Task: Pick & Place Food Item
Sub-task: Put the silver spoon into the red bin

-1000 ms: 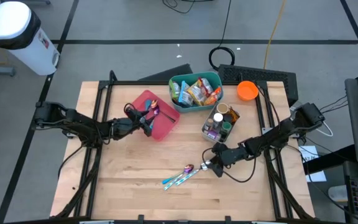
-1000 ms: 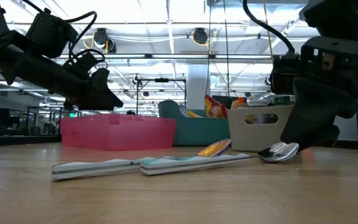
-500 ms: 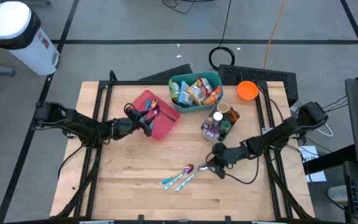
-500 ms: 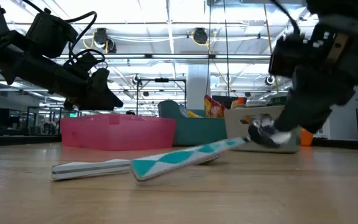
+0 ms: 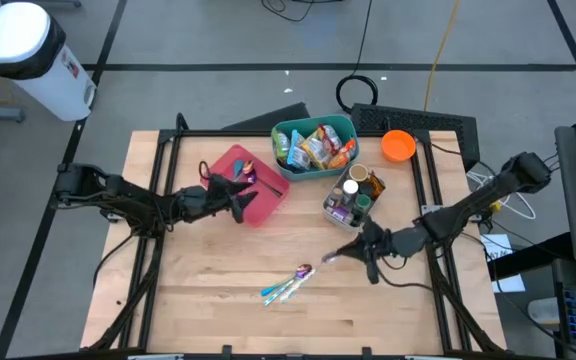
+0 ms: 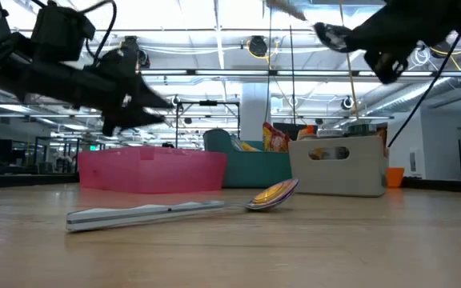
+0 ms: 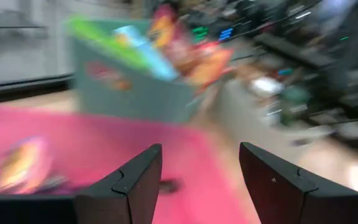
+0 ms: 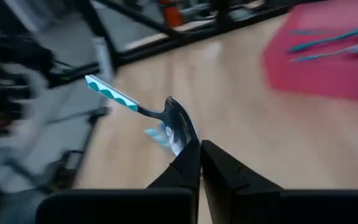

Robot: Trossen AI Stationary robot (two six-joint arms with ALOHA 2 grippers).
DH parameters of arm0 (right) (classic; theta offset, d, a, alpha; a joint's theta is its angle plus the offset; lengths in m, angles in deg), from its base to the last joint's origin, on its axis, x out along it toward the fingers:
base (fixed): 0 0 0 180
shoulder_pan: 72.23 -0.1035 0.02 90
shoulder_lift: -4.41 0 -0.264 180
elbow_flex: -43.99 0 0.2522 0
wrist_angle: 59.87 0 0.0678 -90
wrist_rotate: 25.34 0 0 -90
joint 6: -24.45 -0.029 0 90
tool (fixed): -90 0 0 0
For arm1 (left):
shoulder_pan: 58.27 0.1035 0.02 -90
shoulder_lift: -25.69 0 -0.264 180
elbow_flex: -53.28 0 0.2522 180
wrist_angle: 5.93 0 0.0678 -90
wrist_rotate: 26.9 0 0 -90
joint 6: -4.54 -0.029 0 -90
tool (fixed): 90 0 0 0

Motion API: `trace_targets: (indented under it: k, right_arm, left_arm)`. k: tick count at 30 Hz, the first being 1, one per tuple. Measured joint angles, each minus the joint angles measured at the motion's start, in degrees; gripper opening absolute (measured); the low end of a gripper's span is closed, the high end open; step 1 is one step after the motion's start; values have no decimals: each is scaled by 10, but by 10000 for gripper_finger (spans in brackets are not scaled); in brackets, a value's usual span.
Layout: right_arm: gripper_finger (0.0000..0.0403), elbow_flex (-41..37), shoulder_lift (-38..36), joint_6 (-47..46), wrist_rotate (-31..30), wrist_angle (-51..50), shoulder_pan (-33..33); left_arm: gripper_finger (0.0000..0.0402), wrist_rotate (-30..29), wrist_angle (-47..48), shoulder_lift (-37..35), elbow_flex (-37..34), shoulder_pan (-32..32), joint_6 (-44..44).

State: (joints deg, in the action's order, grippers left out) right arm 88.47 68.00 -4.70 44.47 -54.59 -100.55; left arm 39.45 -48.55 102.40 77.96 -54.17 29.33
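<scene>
Closed on the bowl of a metal spoon with a teal-and-white patterned handle (image 8: 138, 106), the right gripper (image 8: 199, 163) is held raised above the wooden table (image 5: 218, 300), near its right middle, with the handle sticking out beyond the fingertips. The left gripper (image 7: 199, 180) hangs over the shallow pink plastic tray (image 5: 253, 190) with its jaws apart and nothing between them.

A slip is judged the main risk — only the smooth, curved bowl is pinched, so a quick swing could let the spoon pivot or drop. The long free handle could also be knocked against a bin wall on the way.

A second spoon with a similar patterned handle (image 5: 286, 286) lies flat on the table, below and to the left of the right gripper, clear of it. Beside the right gripper stands a small beige caddy of bottles and jars (image 5: 353, 197); behind that, a teal bin of snack packets (image 5: 314, 146) and an orange bowl (image 5: 398, 146). If the pink tray is the goal, the left arm over it is judged the obstacle.
</scene>
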Motion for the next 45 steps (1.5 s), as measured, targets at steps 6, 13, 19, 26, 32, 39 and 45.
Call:
trace_targets:
  k: [6,13,19,26,32,39,45]
  right_arm:
    - [1,105,-33,48,-126,-233,21]
    - [0,158,20,103,-192,-324,46]
    - [0,158,56,114,-175,-326,52]
    - [0,158,59,121,-177,-308,51]
    - [0,158,59,130,-175,-296,51]
    - [0,158,59,130,-175,-296,51]
    - [0,158,59,130,-175,-296,51]
  left_arm:
    - [223,116,-33,0,55,-15,22]
    - [223,193,86,36,181,-80,-72]
    - [223,191,214,98,280,-127,-138]
    - [223,177,299,162,359,-131,-108]
    - [223,176,312,212,393,-125,-107]
    - [223,178,318,231,395,-110,-74]
    - [203,208,328,231,395,-107,-66]
